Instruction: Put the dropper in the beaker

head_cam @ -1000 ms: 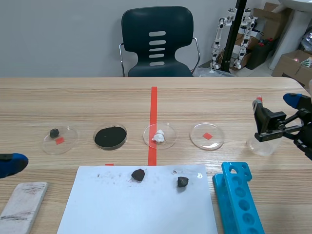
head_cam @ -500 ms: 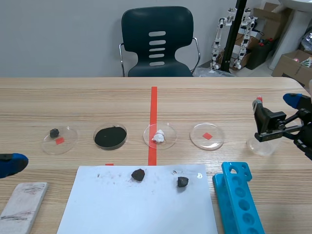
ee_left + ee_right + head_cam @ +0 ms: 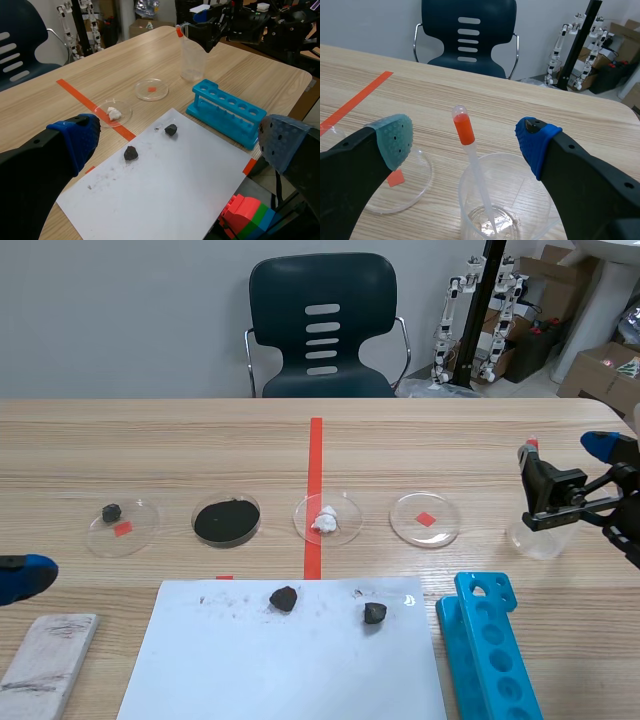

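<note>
Wooden bench (image 3: 450,455) carries your beaker (image 3: 520,195) near its right edge, the dropper (image 3: 472,160) leaning inside. Your right pincer (image 3: 465,136) is spread wide of the dropper, gaps both sides. Your left pincer (image 3: 180,142) is spread too.

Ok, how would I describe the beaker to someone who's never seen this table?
On the wooden table, follow the row of petri dishes to its right end, past the dish over a red square. The beaker stands there, beyond the blue tube rack, below the open right tool. It alone is a tall clear cup, with a red-bulbed dropper leaning inside.
</note>
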